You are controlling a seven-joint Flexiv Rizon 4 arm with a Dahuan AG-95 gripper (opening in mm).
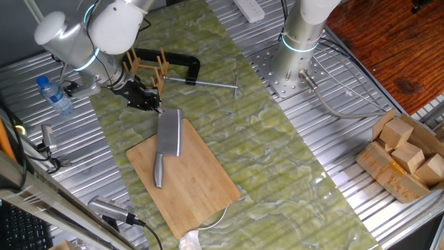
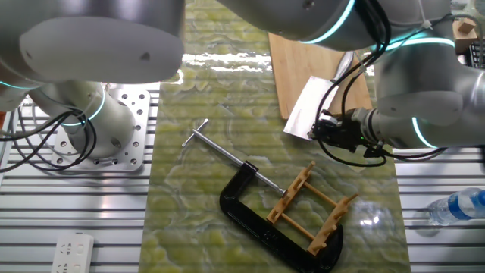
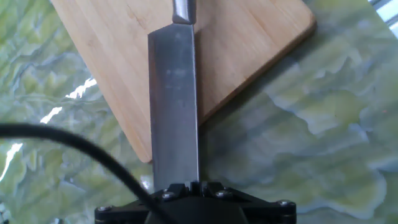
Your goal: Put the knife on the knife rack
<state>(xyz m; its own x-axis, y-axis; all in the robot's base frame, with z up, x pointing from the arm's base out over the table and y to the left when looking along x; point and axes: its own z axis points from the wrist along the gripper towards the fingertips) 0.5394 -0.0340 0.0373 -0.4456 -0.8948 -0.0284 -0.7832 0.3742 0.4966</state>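
A: Why was the knife flat on the cutting board?

B: Blade end overhung, so the gripper pinched it there. Knife rack stood nearby, inside the clamp.

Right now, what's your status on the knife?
Gripper at knife blade tip, grip unclear. Knife lies on cutting board. Knife rack sits inside C-clamp.

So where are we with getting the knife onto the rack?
Early stage. The gripper is at the blade tip of the knife, apparently closing on it; the hand view shows the blade running into it. The knife lies flat on the cutting board. Lifting and carrying it to the knife rack remain.
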